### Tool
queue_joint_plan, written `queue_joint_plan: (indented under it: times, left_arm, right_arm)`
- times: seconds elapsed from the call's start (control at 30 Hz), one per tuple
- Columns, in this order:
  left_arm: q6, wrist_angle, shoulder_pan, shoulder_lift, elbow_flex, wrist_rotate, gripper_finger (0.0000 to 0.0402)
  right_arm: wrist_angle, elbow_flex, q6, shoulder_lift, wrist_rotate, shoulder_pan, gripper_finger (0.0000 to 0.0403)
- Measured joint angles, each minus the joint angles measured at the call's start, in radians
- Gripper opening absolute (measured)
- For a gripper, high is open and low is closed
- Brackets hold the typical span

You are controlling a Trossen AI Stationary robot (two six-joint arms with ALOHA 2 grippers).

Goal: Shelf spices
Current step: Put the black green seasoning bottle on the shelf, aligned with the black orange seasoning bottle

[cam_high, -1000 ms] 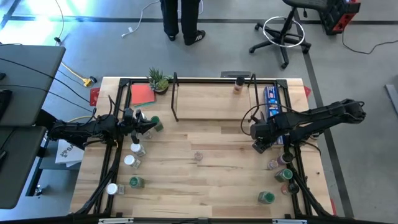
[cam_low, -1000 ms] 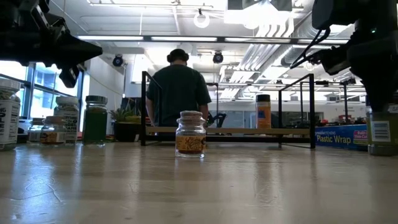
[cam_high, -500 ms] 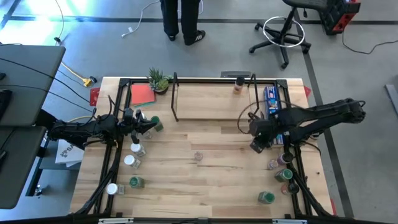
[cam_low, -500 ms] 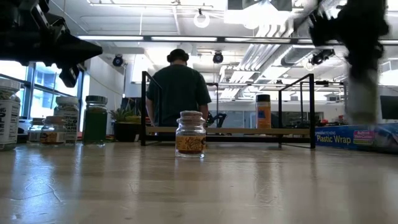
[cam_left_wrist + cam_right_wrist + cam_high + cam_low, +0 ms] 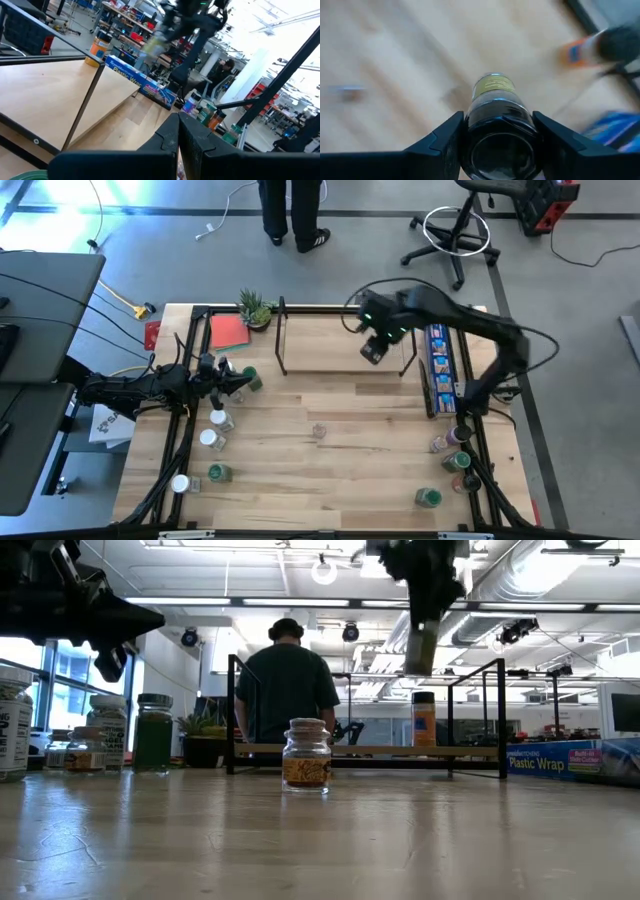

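The long blue box (image 5: 570, 759) at the table's right edge reads "Plastic Wrap".

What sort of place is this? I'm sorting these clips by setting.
Probably a robotics lab or workshop, not a kitchen: exposed ceiling ducts, an office chair on a bare floor with loose cables, and workbenches crowded with equipment behind the table.

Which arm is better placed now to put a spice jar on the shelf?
Right: its gripper holds a jar above the shelf. The left gripper sits shut at the table's left edge.
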Motion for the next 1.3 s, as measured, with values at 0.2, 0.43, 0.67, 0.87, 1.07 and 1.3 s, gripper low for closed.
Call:
queue_joint_plan:
  times: [0.2, 0.43, 0.67, 0.87, 1.07, 1.3]
  left_arm:
    - [-0.023, 0.000, 0.000, 0.000, 0.000, 0.000, 0.0001]
    - [-0.023, 0.000, 0.000, 0.000, 0.000, 0.000, 0.0001]
    - [-0.023, 0.000, 0.000, 0.000, 0.000, 0.000, 0.0001]
    - [-0.023, 0.000, 0.000, 0.000, 0.000, 0.000, 0.0001]
    - [-0.023, 0.000, 0.000, 0.000, 0.000, 0.000, 0.0001]
    - [-0.023, 0.000, 0.000, 0.000, 0.000, 0.000, 0.0001]
  right_arm:
    - [-0.005, -0.026, -0.230, 0.117, -0.019, -0.084, 0.0189]
    - [0.079, -0.130, -0.294, 0.122, -0.015, -0.173, 0.0189]
    - [0.138, -0.193, -0.316, 0.122, -0.010, -0.226, 0.0189]
    - [0.164, -0.199, -0.312, 0.122, 0.016, -0.229, 0.0244]
    - [0.183, -0.199, -0.312, 0.122, 0.062, -0.229, 0.0257]
    - [0.184, -0.198, -0.316, 0.121, 0.158, -0.224, 0.0259]
